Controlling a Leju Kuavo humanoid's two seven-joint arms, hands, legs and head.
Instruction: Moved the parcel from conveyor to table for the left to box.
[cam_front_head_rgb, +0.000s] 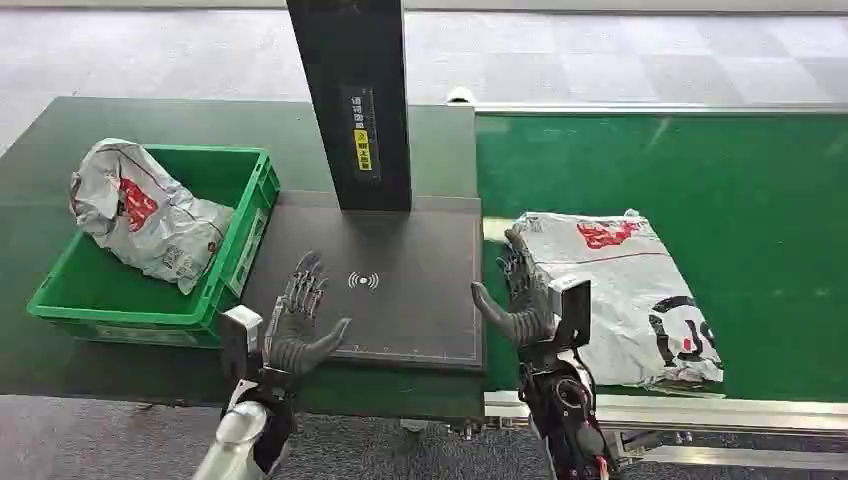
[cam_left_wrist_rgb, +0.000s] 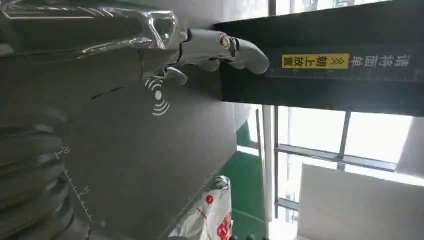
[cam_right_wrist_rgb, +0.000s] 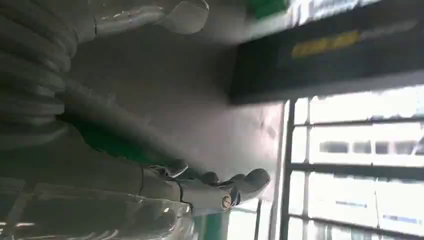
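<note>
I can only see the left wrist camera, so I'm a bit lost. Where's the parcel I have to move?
Observer: The white parcel lies flat on the green conveyor, right of the black scanner pad.
Operator: Is my right hand holding it?
Observer: No. The right hand is open at the parcel's near-left edge.
Operator: Is the box empty?
Observer: No. A crumpled parcel sits in the green box, sticking up over its left rim.

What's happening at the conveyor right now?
The robot's right hand is moving open by the near left edge of a white plastic mailer parcel with red print, which lies on the green conveyor belt. Its left hand hovers open over the dark scanner pad. Another crumpled white parcel sits in the green plastic crate.
</note>
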